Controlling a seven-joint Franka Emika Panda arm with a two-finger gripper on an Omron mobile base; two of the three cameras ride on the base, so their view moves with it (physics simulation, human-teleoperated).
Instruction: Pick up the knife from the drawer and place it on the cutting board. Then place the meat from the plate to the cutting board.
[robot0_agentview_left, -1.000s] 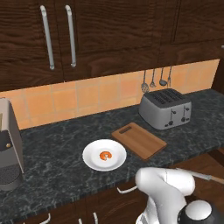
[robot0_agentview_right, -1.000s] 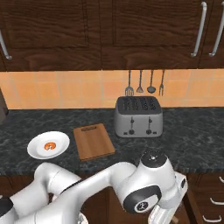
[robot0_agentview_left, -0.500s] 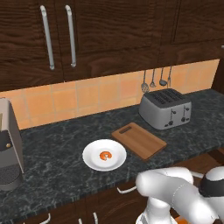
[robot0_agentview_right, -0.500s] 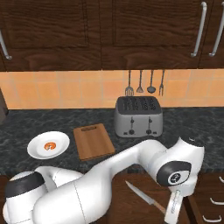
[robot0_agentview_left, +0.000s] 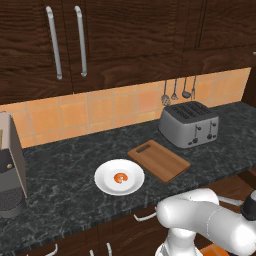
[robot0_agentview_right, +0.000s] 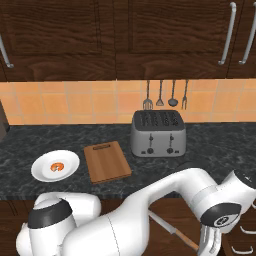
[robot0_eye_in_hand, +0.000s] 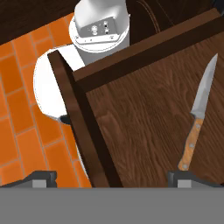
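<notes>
**A:** So how is the knife (robot0_eye_in_hand: 197, 118) expected to handle?

**B:** Light and stiff, it's judged — a thin silver blade on a tan wooden handle with rivets. The blade is probably slick and narrow, so the handle is taken as the better spot to grab, around its middle, with the jaws set across its width. It lies flat on the drawer (robot0_eye_in_hand: 148, 131) floor, so not much height is offered for the fingers.

**A:** Where is it relative to the gripper (robot0_eye_in_hand: 112, 177)?

**B:** In the hand view it's seen off to the right of the tool's centre, the butt of the handle just ahead of the right fingertip (robot0_eye_in_hand: 189, 176), the tip pointed away. The drawer's side wall runs between the two fingertips, so the tool isn't lined up over the knife yet. The jaws are spread wide, nothing is held.

**A:** And the other stuff?

**B:** Up on the counter, well away from the gripper — the meat (robot0_agentview_left: 120, 177) sits on the plate (robot0_agentview_left: 107, 183), the cutting board (robot0_agentview_left: 159, 159) is just beside the plate and bare. The meat is guessed to be small, soft and a bit slippery.

**A:** Any labels or writing?

**B:** None that can be read — nothing is made out on the knife, the board or the toaster (robot0_agentview_right: 158, 133).
</notes>
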